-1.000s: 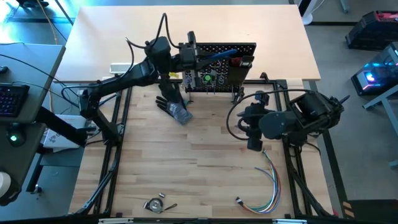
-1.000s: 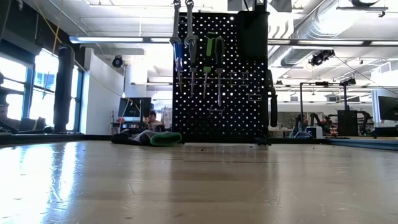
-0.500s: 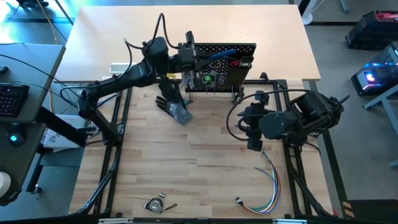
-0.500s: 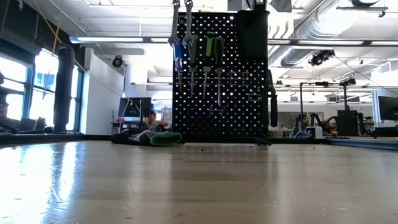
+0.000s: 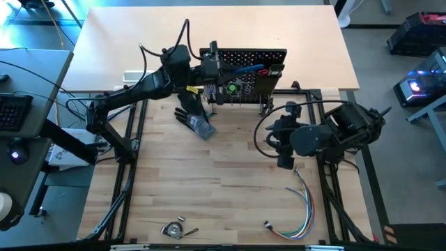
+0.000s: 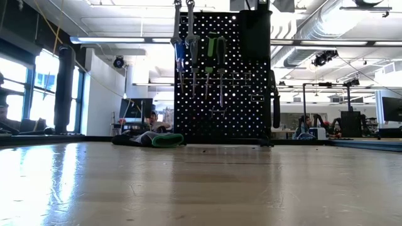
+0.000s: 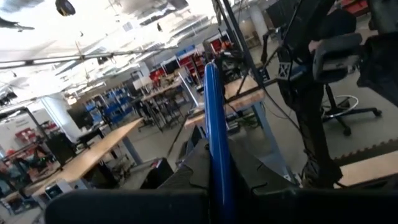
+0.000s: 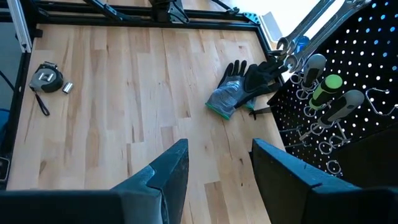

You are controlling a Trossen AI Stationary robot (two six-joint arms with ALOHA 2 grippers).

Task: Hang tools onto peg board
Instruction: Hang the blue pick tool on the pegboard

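Note:
The peg board (image 5: 245, 78) stands upright at the table's far middle, a black perforated panel (image 6: 223, 81). Silver wrenches (image 6: 191, 37) and a green-handled tool (image 6: 211, 50) hang from its hooks, and a red-handled tool (image 5: 265, 69) sits near its top. My left gripper (image 5: 217, 67) is up at the board's top left corner, shut on a blue-handled tool (image 5: 244, 69). My right gripper (image 5: 284, 159) hangs part open above the table in front of the board's right side, its fingers (image 8: 168, 171) with nothing between them. My left gripper pinches the blue handle (image 7: 217, 146) between its two fingers. The fingers come about level from the table's left, and the handle runs on out along them, over the board's top edge. The tool is clear of the table; whether it touches the board I cannot tell.
A black and grey glove (image 5: 194, 120) lies on the table in front of the board's left leg. A bundle of coloured wires (image 5: 301, 208) lies near the front right, a tape measure (image 5: 172, 229) at the front left. Bare wood lies between them.

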